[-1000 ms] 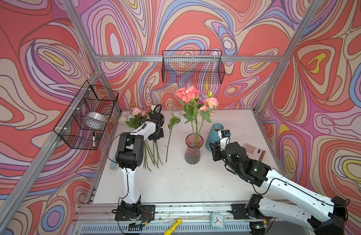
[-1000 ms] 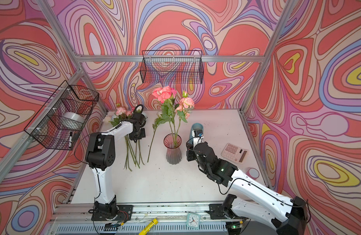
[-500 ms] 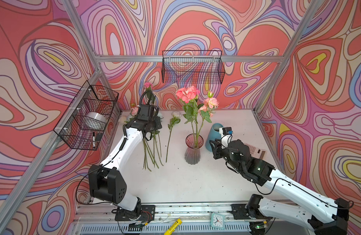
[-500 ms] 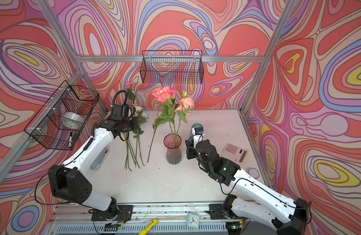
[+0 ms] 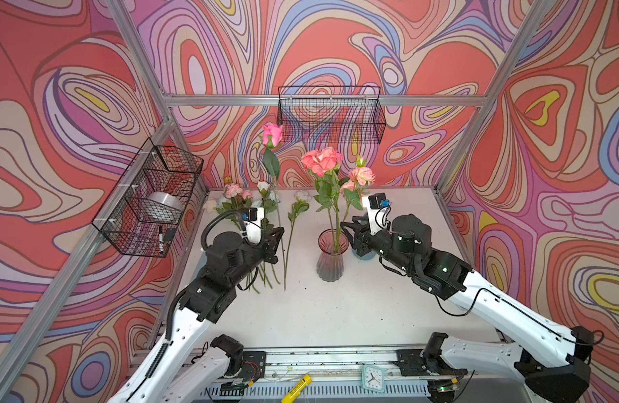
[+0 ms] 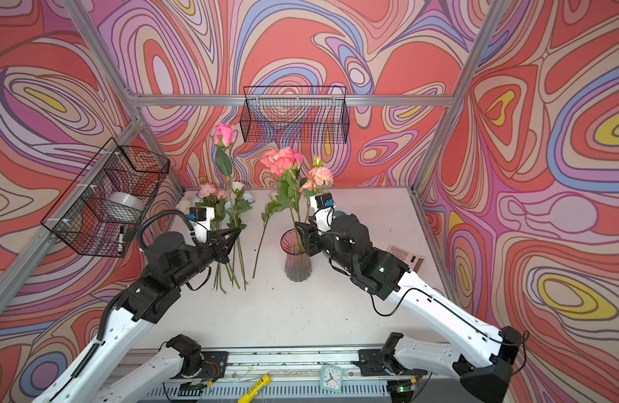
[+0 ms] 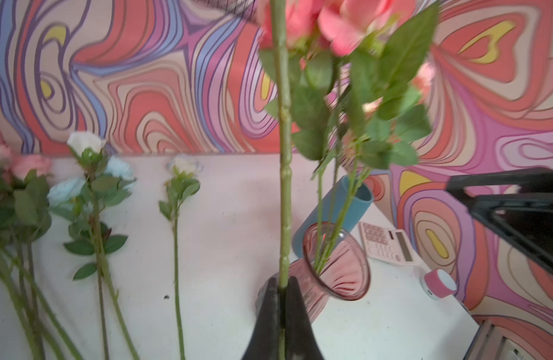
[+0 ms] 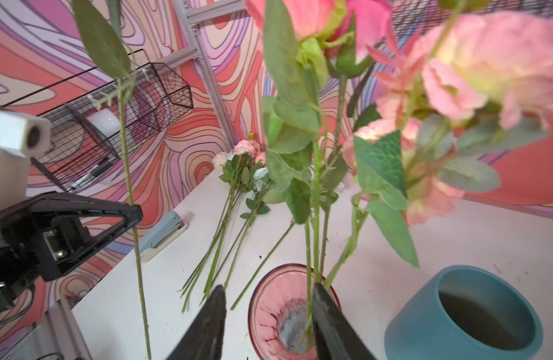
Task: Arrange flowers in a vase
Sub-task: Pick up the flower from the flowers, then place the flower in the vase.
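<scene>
Front rail: we see a small clock (image 5: 371,377) and a yellow item (image 5: 295,389) lying just outside the front edge of the worktop (image 5: 336,314).
Left arm: the left end effector (image 7: 281,285) is pinched narrow on the green stem of a pink rose (image 5: 272,135), and the stem runs straight up from between its fingers.
Held stem: the pink rose stands upright left of the worktop's middle, with its bloom high against the back wall. We cannot tell whether its lower end touches the worktop.
Right arm: the right end effector (image 8: 269,290) sits at the mouth of the vase (image 5: 330,265) with its jaws well apart and nothing gripped. One finger (image 8: 328,311) is just beside the stems.
Vase: ribbed pink glass, upright near the middle of the worktop, between our two arms.
In the vase: coral and pale pink blooms (image 5: 322,162) on leafy stems.
Cup: a teal cup (image 8: 418,318) stands upright just beside the vase, on the side of the right edge.
Right edge: a pink calculator (image 6: 405,256) lies here, with a pink tape roll (image 7: 440,283) near it.
Left edge: a grey stapler (image 8: 163,232).
Back-left corner: the remaining flowers (image 5: 235,191) lie flat, with pink, white and pale blue blooms toward the back edge. One white-bloomed stem (image 5: 289,240) lies apart, between the bunch and the vase.
Walls: a wire basket (image 5: 151,199) on the left wall holds a silvery roll and a marker. A second basket (image 5: 330,115) hangs on the back wall.
</scene>
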Motion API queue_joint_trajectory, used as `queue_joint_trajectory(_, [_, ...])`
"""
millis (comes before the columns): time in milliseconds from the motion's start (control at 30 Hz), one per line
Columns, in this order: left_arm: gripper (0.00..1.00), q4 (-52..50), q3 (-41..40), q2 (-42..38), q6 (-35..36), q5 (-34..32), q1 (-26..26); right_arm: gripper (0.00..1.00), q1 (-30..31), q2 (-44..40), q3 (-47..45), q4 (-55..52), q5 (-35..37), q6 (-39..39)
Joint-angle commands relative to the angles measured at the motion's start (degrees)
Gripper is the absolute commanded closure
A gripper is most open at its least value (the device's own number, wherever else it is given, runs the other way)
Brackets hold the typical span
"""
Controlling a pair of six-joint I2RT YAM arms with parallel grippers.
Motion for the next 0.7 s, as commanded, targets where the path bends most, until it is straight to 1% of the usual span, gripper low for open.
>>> queue_joint_trajectory(0, [1.00,3.8,-0.5,-0.4,2.4,3.2,-1.4,0.49,-0.3,1.6,3.3,1.7,-8.8,-0.1])
queue_joint_trajectory(67, [1.00,2.6,0.5,0.4,3.1,2.9,-3.5,0.47,-0.3,3.2,5.2,2.3,-11.8,-0.2])
queue_joint_trajectory(167, [1.00,1.5,1.8,1.9,4.7,0.4,-7.3,0.45,-0.3,6.6,8.2,1.6,-13.6,-0.6])
queue_joint_trajectory(300, [1.00,1.9,2.7,3.0,4.6,-0.1,-10.4,0.45,-0.2,10.3,11.3,2.4,-19.2,1.0])
queue_joint_trajectory(367, [1.00,2.0,2.9,3.2,4.5,-0.2,-11.4,0.46,-0.2,11.1,11.2,4.5,-20.4,2.6])
queue_joint_trajectory(667, [1.00,3.1,2.7,5.8,3.8,0.2,-13.6,0.59,-0.2,15.3,12.3,7.5,-23.8,4.9])
